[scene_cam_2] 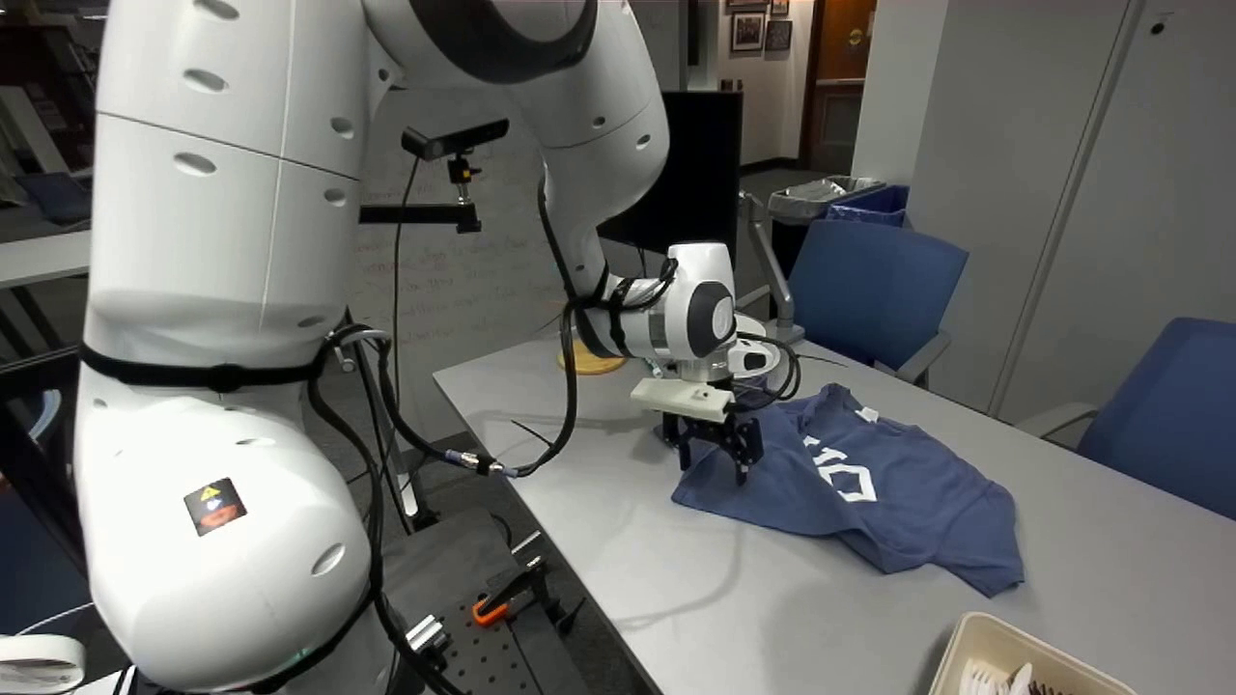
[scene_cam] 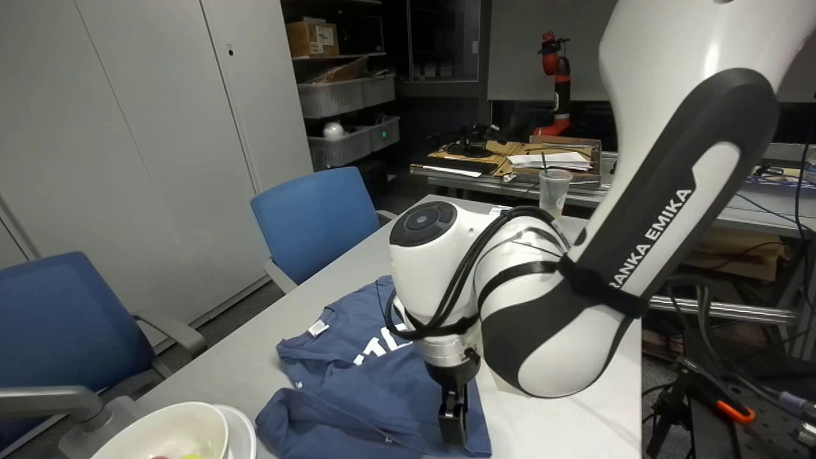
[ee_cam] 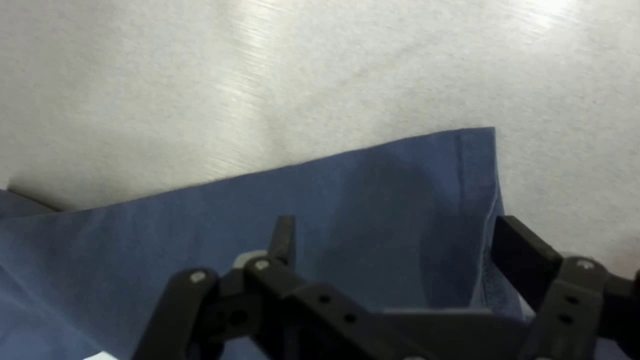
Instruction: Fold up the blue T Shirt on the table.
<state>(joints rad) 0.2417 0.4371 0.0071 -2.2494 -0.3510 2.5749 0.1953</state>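
Note:
The blue T Shirt (scene_cam: 382, 395) (scene_cam_2: 937, 492) lies spread and creased on the light grey table (scene_cam: 554, 427) (scene_cam_2: 772, 598). White block letters on its chest show in both exterior views, partly covered by the arm in an exterior view. A hemmed corner of the cloth (ee_cam: 380, 185) fills the middle of the wrist view. My gripper (scene_cam_2: 714, 471) (ee_cam: 395, 220) points down over that end of the shirt, fingers wide apart with nothing gripped. In the wrist view the right finger (ee_cam: 525, 260) stands by the hem edge, the left over the cloth. Whether the tips touch it, I cannot tell.
A white bowl (scene_cam: 169, 424) on a plate (scene_cam: 245, 433) stands near the shirt. A beige tray (scene_cam_2: 1024, 666) with plastic cutlery sits at the table's near edge. A clear cup (scene_cam: 553, 191) stands behind the arm. Blue chairs (scene_cam: 319, 220) (scene_cam_2: 874, 290) line the far side.

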